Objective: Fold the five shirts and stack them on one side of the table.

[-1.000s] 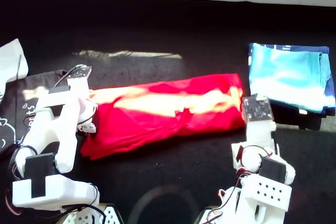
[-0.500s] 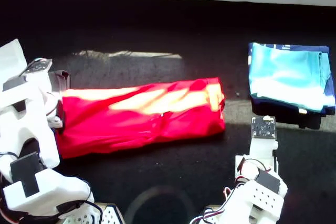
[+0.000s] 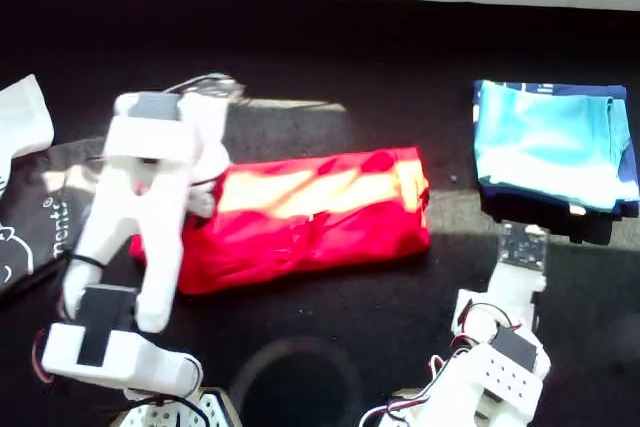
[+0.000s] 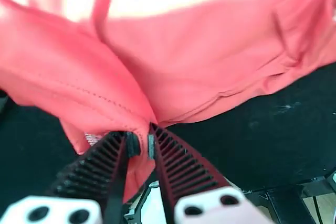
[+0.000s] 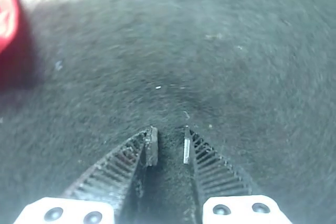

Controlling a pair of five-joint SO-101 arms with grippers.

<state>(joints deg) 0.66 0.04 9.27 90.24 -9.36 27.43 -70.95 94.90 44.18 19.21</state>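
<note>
The red shirt, mid-frame in the high view, is being folded: the left gripper pinches its left end. The right gripper hangs narrowly parted, empty, over the table. Next, that end probably needs laying across the cloth.

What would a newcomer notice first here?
The red shirt, bunched into a long roll across the middle of the black table, with the left gripper shut on its edge. Next comes the blue stack at the table's right side. The right gripper is slightly open over bare table in front of that stack.
</note>
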